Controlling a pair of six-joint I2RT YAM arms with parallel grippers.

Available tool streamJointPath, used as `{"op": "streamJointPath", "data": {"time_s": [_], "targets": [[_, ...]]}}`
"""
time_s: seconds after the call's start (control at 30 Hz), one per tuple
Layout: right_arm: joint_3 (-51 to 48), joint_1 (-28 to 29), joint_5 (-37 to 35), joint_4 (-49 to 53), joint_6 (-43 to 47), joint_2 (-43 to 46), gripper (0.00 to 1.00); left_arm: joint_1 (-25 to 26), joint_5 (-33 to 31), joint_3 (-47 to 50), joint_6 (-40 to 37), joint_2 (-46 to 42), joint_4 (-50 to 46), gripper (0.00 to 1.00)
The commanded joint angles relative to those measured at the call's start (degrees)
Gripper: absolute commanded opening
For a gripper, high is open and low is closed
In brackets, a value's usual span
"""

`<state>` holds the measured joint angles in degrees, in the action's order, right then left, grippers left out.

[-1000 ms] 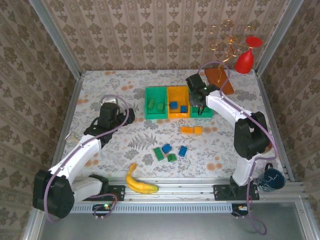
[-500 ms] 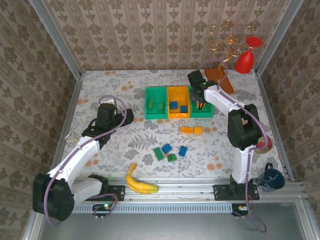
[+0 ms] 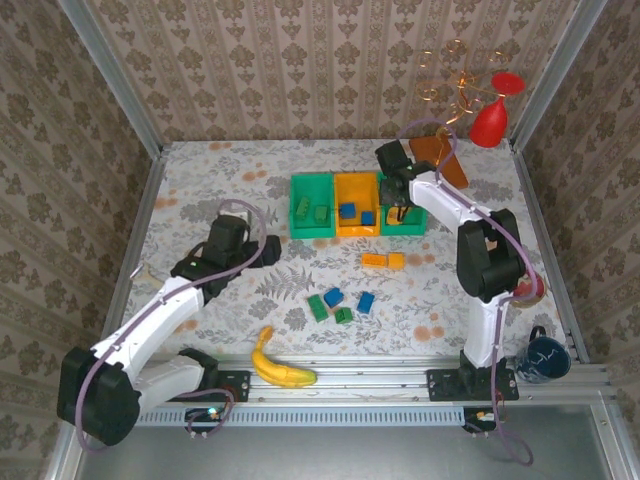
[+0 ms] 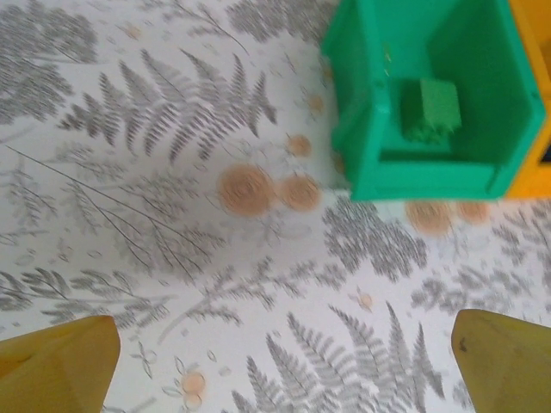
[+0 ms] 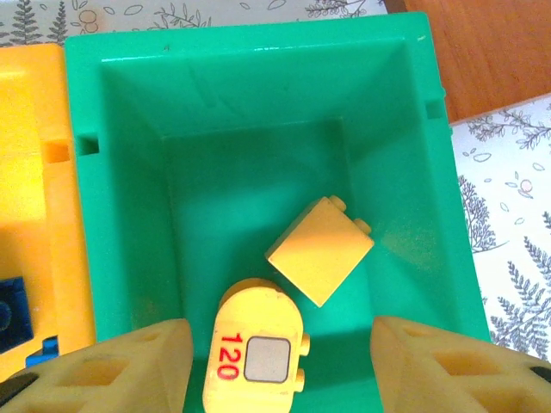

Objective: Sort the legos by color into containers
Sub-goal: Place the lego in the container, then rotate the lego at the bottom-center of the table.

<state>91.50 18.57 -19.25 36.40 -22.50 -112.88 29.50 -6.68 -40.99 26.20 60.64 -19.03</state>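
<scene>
We mark the left hand [image 3: 267, 249] low over the desk [image 3: 200, 190], just left of the bin row and a bit nearer. In the left wrist view its yellow fingers [image 4: 62, 361] are spread wide with nothing between them. At the near edge lies the banana [image 3: 280, 366], well apart from the bins. Next, at the far middle, the left green bin [image 3: 312, 180] holds two green bricks [image 3: 321, 213]. The orange bin [image 3: 355, 179] touches its right side and holds two blue bricks [image 3: 347, 210]. Nearer than the bins, on the bare desk, we see a loose cluster [image 3: 340, 305] of two green and two blue legos packed close together. To its right and a little farther is an orange pair [image 3: 383, 260], side by side and touching. The right green bin [image 3: 415, 228] touches the orange bin's right side. In the right wrist view we see a yellow-orange brick [image 5: 318, 251] lying turned at an angle on its floor. A rounded yellow piece [image 5: 258, 357] marked 120 sits just beside it, and we cannot tell if they touch. The right hand [image 3: 400, 207] hangs directly over this bin, fingers spread, gripping nothing. The brown board [image 3: 445, 160] lies flat just beyond the bin's far right corner.
</scene>
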Motion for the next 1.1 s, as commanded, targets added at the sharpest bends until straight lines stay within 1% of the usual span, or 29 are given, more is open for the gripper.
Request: {"op": "streamJointPath", "data": {"time_s": [0.0,0.17,0.27,0.3,0.33,0.53,0.67,0.9,1.07], "targets": [[-2.1,0.1,1.5,1.7,-0.9,5.8,0.64,4.3,-2.2,-0.9,-0.2,-1.7,-6.1,1.0],[-7.3,1.0,2.2,1.8,-3.3,11.5,0.79,12.4,-4.2,0.0,3.4,-1.9,-9.3,1.0],[-10.4,1.5,2.3,1.8,-5.1,14.8,0.92,17.2,-4.6,0.4,5.6,-0.3,-9.7,1.0],[-11.5,1.7,2.3,1.9,-5.8,15.9,0.98,18.8,-5.0,0.4,6.1,0.5,-9.8,1.0],[-12.7,1.9,2.3,1.9,-6.6,17.0,1.0,20.4,-5.4,0.4,6.5,1.4,-9.8,1.0],[-18.3,3.3,1.6,2.6,-9.8,22.2,1.0,27.6,-6.6,-0.8,7.5,7.2,-9.2,1.0],[-21.0,4.1,0.3,3.5,-11.3,24.7,1.0,30.8,-6.7,-1.9,7.3,10.7,-8.3,1.0],[-25.7,4.4,0.0,3.2,-13.8,28.8,1.0,33.2,-6.0,-2.9,6.9,15.8,-7.0,1.0],[-26.7,4.4,-0.1,3.2,-14.3,29.7,1.0,33.9,-5.9,-3.7,6.4,18.3,-6.9,1.0]]}}
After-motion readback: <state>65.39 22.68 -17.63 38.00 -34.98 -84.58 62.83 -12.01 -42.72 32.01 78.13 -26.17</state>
